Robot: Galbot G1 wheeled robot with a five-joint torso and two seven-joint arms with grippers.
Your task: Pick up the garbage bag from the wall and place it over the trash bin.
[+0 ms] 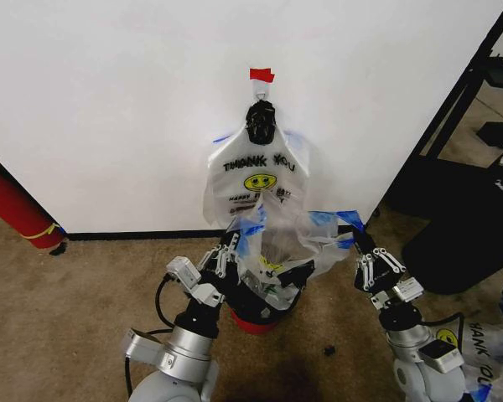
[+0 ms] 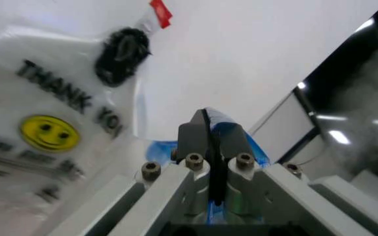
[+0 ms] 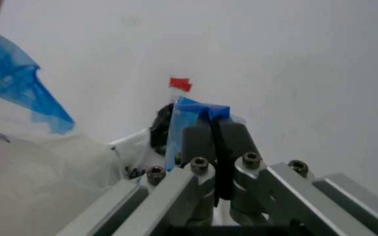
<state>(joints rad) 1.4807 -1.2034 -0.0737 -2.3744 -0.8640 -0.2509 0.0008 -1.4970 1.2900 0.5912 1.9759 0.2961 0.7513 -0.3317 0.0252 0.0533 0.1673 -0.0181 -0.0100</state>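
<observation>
The garbage bag, thin and whitish with blue trim, hangs spread open just above the trash bin, a black mesh basket with a red base. My left gripper is shut on the bag's blue trim on one side, and its closed tips pinch blue plastic. My right gripper is shut on the opposite blue handle, seen pinched again at its tips. More bags with "THANK YOU" print and a yellow smiley hang from a black hook on the wall, below red tape.
A red cylinder leans at the left by the baseboard. A black frame and a dark base stand at the right. Another printed bag lies on the carpet at the far right, and a small black bit lies near the bin.
</observation>
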